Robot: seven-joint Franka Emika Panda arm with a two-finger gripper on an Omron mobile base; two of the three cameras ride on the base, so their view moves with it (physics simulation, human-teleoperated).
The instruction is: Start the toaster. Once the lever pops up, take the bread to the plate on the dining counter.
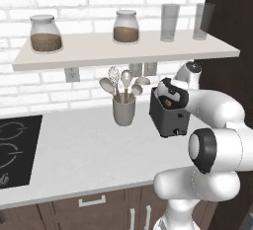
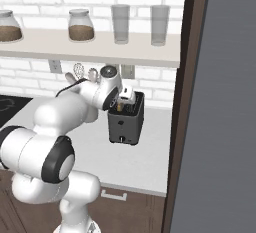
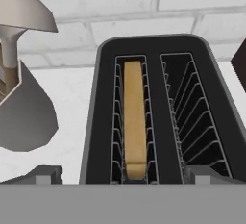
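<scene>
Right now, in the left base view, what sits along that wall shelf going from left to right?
Jar with brown contents → second jar with brown contents → empty glass → second empty glass, partly cut by the dark panel.

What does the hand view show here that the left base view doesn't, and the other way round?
Hand view: looks straight down into the toaster's two slots; the bread stands on edge in the left slot, the right slot holds nothing.

Left base view: the wider kitchen, with a shelf carrying two jars and two glasses, a cooktop at the counter's left end, and the arm reaching over the toaster.

Both: the black toaster, the grey utensil cup beside it, the white counter, and wall outlets on white brick.
</scene>
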